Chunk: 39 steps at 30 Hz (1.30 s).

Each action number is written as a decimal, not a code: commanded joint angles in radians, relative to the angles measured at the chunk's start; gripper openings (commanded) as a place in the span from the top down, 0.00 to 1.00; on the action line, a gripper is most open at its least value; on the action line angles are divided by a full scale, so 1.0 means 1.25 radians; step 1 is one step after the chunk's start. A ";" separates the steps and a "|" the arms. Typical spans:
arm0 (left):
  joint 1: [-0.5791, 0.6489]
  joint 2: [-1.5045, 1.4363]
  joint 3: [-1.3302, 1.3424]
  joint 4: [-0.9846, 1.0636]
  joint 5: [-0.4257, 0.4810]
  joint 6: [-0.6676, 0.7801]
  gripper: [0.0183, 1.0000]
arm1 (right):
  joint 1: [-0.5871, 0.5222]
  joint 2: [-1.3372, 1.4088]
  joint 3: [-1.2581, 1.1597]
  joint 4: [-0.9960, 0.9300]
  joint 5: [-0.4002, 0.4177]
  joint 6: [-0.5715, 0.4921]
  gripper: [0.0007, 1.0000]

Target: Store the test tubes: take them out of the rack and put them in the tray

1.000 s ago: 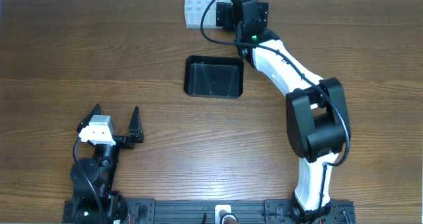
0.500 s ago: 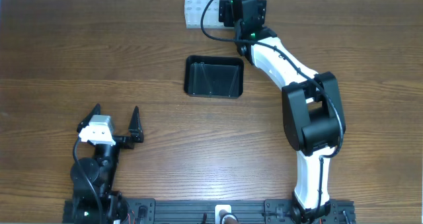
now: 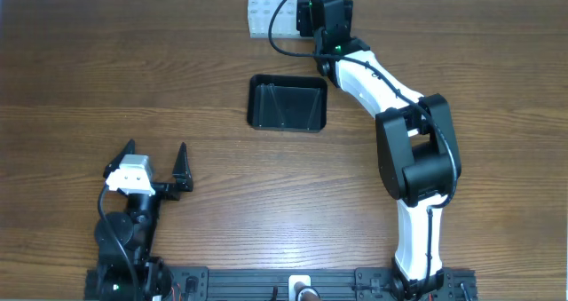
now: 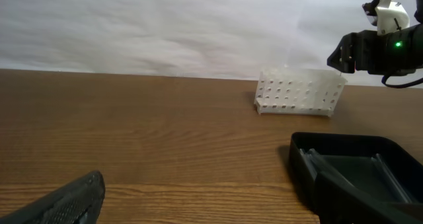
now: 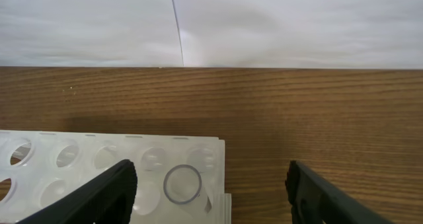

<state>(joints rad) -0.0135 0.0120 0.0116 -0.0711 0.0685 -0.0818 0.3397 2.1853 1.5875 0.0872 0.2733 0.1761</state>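
Wooden table (image 3: 133, 70) carries everything. Right arm (image 3: 417, 159), white and black, rises from the near edge past the tray's right side and bends back across to a spot beyond the tray's far right corner. Left arm (image 3: 124, 230) is folded low, well apart from the tray on its near-left side. The tray (image 3: 252, 106), black and rectangular, lies flat at mid-table; faint pale lines show on its floor, and I cannot tell whether they are tubes. The rack (image 3: 266, 17), white with rows of round holes, stands beyond the tray's far side, apart from it, about in line with the tray. The right tool (image 5: 210, 174) is closing, jaws still partly open, and hangs over the end of the rack that lies nearest the tray's right side; its two dark fingers (image 5: 99, 197) straddle the end row of holes without touching the rack. The left tool (image 3: 156, 146) is released, jaws spread, gripping nothing, well away from the tray on the near-left. One test tube (image 5: 182, 183) shows as a clear glass ring in a hole at that end of the rack, between the right tool's fingers, not in the tray.
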 commanded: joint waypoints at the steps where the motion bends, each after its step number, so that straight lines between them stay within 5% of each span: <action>1: 0.004 -0.005 -0.005 -0.001 0.008 0.012 0.00 | -0.002 0.020 0.020 0.005 0.013 -0.035 0.29; 19: 0.004 -0.005 -0.005 -0.001 0.008 0.012 0.00 | -0.001 0.047 0.020 0.053 0.013 -0.049 0.38; 39: 0.004 -0.005 -0.005 -0.001 0.007 0.012 0.00 | 0.002 0.047 0.020 0.073 0.009 -0.049 0.73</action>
<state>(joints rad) -0.0135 0.0120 0.0116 -0.0711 0.0681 -0.0818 0.3397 2.2360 1.5879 0.1684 0.2729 0.1154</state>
